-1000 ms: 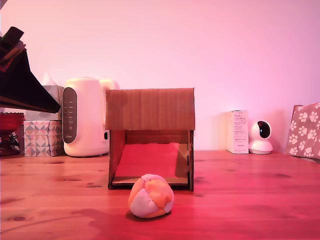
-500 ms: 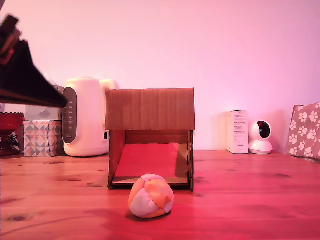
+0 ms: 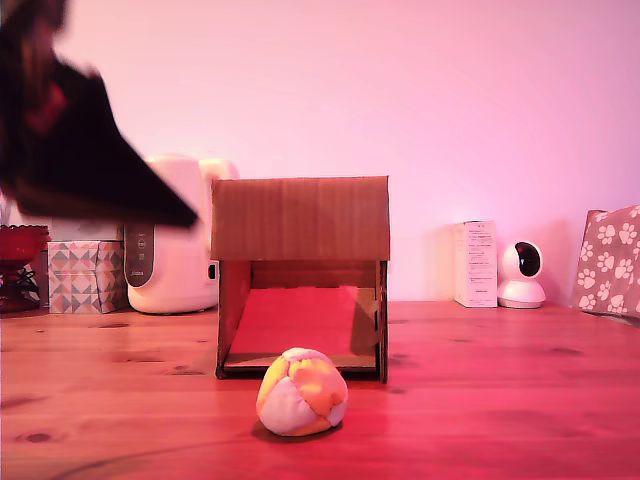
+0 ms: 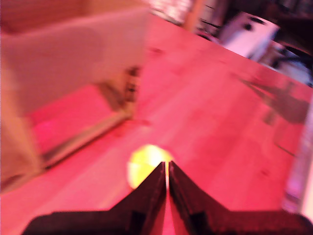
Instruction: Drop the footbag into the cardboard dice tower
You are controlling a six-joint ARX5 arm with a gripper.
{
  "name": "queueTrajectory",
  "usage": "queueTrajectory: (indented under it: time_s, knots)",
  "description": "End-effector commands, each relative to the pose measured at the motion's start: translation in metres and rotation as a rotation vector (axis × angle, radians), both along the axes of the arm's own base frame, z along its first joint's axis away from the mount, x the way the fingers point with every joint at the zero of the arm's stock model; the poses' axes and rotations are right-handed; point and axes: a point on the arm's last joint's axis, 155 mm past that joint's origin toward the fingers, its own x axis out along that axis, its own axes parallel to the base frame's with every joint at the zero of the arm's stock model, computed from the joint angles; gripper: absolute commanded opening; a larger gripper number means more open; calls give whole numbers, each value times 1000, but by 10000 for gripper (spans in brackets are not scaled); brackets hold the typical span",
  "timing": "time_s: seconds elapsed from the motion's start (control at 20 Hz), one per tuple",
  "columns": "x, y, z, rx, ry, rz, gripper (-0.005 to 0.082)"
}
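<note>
Footbag (image 3: 302,392) on bare table (image 3: 500,400), just before cardboard dice tower (image 3: 300,275) opening.
Gripper (image 4: 167,172) high above, jaws nearly together, holding nothing.

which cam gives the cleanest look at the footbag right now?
Exterior view. The footbag is sharp there, whole and unobstructed, on the table in front of the cardboard dice tower. The wrist view is motion-blurred: the footbag is only a yellowish blob, partly hidden behind the gripper tips.
</note>
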Motion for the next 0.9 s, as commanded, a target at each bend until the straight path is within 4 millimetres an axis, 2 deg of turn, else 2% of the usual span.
queueTrajectory:
  time_s: [0.0,0.25,0.3,0.35,0.45,0.5,0.55,0.85]
  knots:
    - [-2,-7,-4,5,-4,-25,-21]
    - [-1,-23,-14,2,-8,-60,-18]
    - [1,-24,-14,-2,-14,-62,39]
    - [3,-26,-14,-5,-31,-67,209]
    - [10,-28,-12,-7,-72,-61,692]
    - [14,-28,-12,-2,-90,-49,801]
    - [18,-27,-15,12,-104,-41,761]
    - [24,-31,-28,33,-119,-47,762]
